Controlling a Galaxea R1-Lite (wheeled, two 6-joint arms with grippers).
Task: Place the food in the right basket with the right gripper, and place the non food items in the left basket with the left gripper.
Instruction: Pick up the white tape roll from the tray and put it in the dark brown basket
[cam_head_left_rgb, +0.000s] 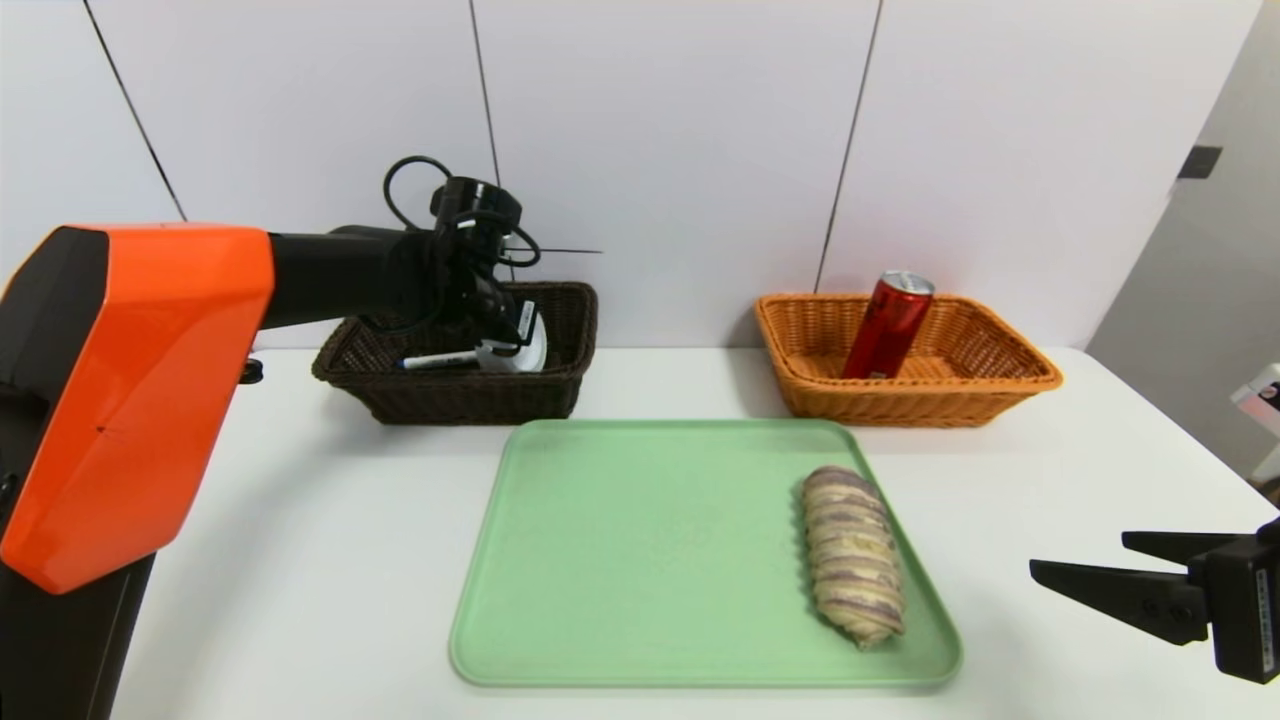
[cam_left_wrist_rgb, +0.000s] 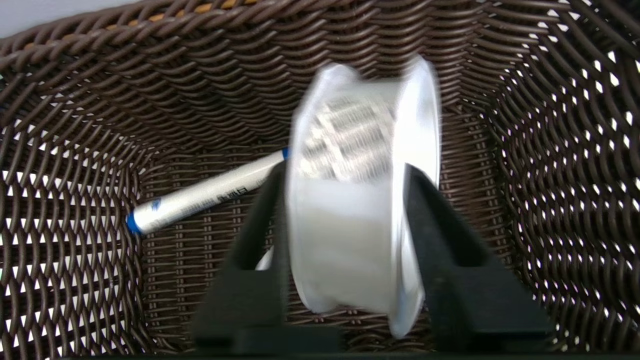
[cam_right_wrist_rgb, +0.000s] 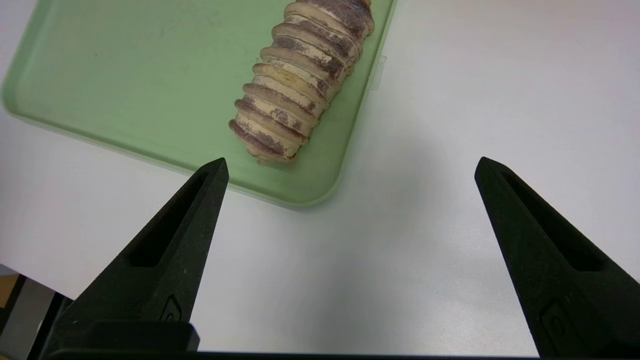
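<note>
white spool (cam_left_wrist_rgb: 360, 200) motion-blurred, marker (cam_left_wrist_rgb: 200, 197) end hidden behind it

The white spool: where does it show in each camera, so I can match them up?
Head view: white spool inside the dark basket, at the left gripper.
Left wrist view: centre, between the fingers.
Right wrist view: not in it.
Shared landmark: the marker beside it.
</note>
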